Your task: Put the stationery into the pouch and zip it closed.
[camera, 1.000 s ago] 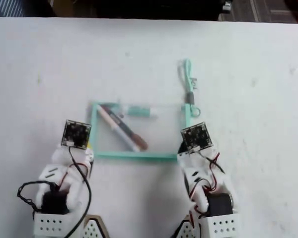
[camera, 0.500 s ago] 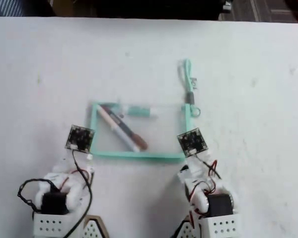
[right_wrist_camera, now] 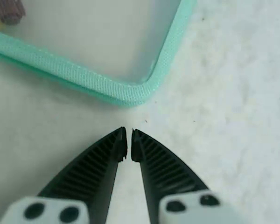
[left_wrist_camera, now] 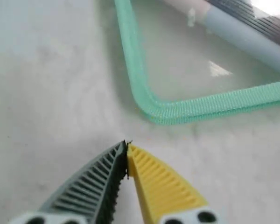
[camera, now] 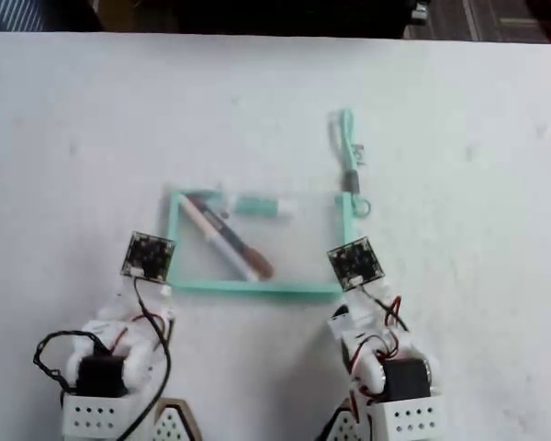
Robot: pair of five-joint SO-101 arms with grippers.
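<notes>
A clear pouch with a mint-green border [camera: 257, 287] lies flat mid-table, with pens [camera: 228, 241] inside it. Its green strap [camera: 347, 147] trails away from the far right corner. My left gripper [left_wrist_camera: 126, 148] hovers over bare table just short of the pouch's near left corner [left_wrist_camera: 151, 111], fingers shut on nothing. My right gripper [right_wrist_camera: 128, 136] sits just short of the near right corner [right_wrist_camera: 135, 93], fingers shut with only a sliver between the tips. A pen end [right_wrist_camera: 7, 10] shows through the plastic. Both arms [camera: 147, 266] [camera: 356, 266] rest at the table's near edge.
White table [camera: 459, 184] stretches wide on every side of the pouch. A dark strip runs along the far edge [camera: 257, 18]. Arm bases and wiring [camera: 101, 377] sit at the near edge.
Both arms have drawn back toward the near edge, off the pouch's corners. The pouch and the pens have stayed put.
</notes>
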